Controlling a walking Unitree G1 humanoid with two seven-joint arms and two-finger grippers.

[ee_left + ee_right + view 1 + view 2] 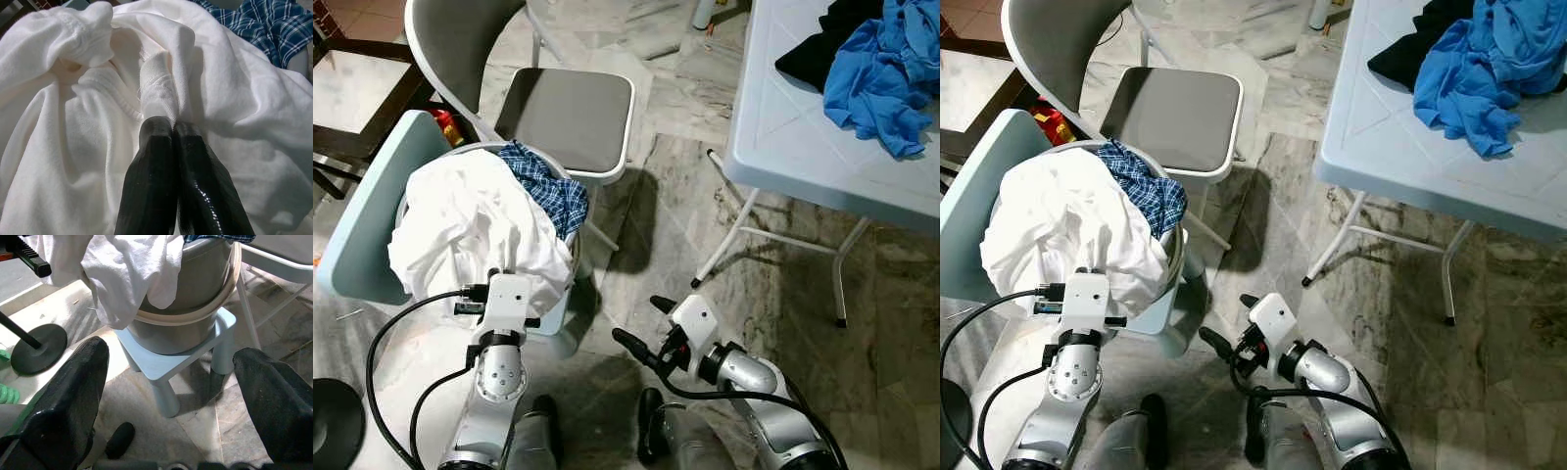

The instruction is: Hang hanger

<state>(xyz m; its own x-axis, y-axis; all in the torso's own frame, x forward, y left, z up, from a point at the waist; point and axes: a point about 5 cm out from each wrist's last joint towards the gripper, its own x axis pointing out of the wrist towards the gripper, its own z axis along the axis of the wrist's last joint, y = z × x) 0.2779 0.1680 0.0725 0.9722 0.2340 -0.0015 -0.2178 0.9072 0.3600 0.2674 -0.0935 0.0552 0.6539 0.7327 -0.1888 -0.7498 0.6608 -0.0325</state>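
Observation:
A crumpled white garment (470, 225) fills a grey tub (195, 298) with a beige rim, and a blue plaid cloth (548, 186) lies at its far side. My left gripper (172, 125) is shut on a raised fold of the white garment (156, 83), fingertips pressed together. In the eye views its wrist (504, 294) sits at the tub's near edge and hides the fingers. My right gripper (639, 319) hovers low over the floor to the right of the tub, open, with nothing between its fingers.
The tub stands on a light-blue stool (166, 367). A grey-seated chair (568, 117) is just behind it. A white folding table (803, 147) at the right carries blue clothes (881, 69) and black clothes (822, 44). A black round base (333, 421) sits at the near left. Marble floor lies between.

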